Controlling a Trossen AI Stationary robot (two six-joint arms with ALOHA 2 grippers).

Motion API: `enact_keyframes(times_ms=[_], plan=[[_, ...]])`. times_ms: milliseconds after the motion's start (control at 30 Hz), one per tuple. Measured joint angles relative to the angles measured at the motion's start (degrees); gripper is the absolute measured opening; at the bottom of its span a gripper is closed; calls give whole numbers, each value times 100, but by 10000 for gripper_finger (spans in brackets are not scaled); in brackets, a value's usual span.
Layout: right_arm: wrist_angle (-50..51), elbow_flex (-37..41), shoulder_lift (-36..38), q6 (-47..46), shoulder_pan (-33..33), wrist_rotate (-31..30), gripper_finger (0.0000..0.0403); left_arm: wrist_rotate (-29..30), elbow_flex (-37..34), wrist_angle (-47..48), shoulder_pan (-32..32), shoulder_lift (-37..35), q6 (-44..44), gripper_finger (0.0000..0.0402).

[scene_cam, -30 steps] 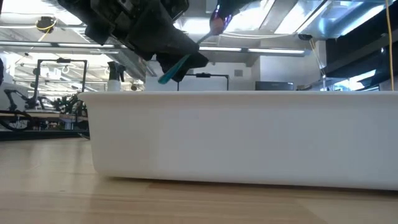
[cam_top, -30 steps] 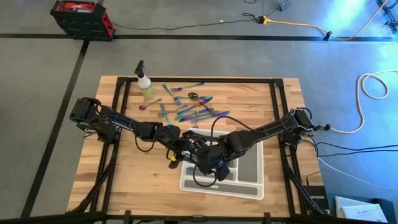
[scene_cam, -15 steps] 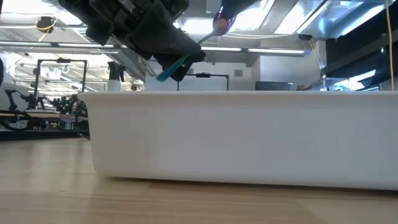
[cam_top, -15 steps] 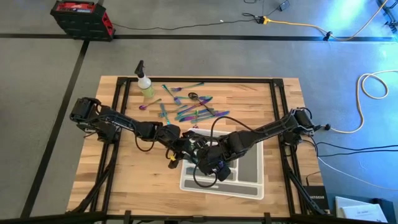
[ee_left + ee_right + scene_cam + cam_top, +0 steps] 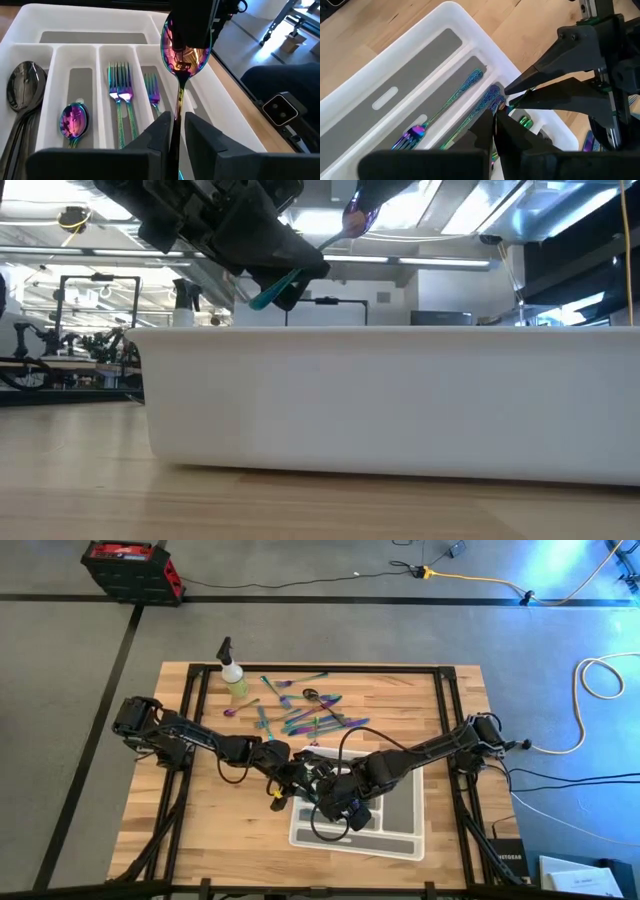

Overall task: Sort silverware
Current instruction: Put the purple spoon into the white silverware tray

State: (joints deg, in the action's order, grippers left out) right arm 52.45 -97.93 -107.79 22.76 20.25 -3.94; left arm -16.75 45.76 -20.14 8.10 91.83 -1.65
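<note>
The main risk is a botched handover: both grippers pinch the same iridescent spoon [image 5: 181, 50] above the tray [image 5: 100, 40], so a pull by either arm could twist it loose into the wrong compartment. The left gripper [image 5: 176, 131] clamps the handle, bowl just ahead. The right gripper [image 5: 495, 120], shut, meets it over the forks [image 5: 120, 85].

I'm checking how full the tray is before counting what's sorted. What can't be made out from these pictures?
- Low view: the white tray wall hides everything inside it.
- High view: both arms cover much of the tray; the loose silverware pile is too small to count.
- Left wrist view: the left tool and its spoon hide part of the compartments.
- Right wrist view: the right tool blocks the heads of the paired forks.
</note>
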Motion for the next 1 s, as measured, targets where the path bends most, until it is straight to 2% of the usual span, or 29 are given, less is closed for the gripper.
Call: enact_keyframes(times_ms=[200, 667, 1000], plan=[[15, 0, 0, 0, 0, -71, 0, 16, 0, 10, 0, 0, 50, 5], [9, 2, 0, -176, 0, -103, 3, 72, 0, 11, 0, 0, 57, 1], [-28, 2, 0, -433, -2, -189, 43, 105, 0, 1, 0, 0, 50, 0]])
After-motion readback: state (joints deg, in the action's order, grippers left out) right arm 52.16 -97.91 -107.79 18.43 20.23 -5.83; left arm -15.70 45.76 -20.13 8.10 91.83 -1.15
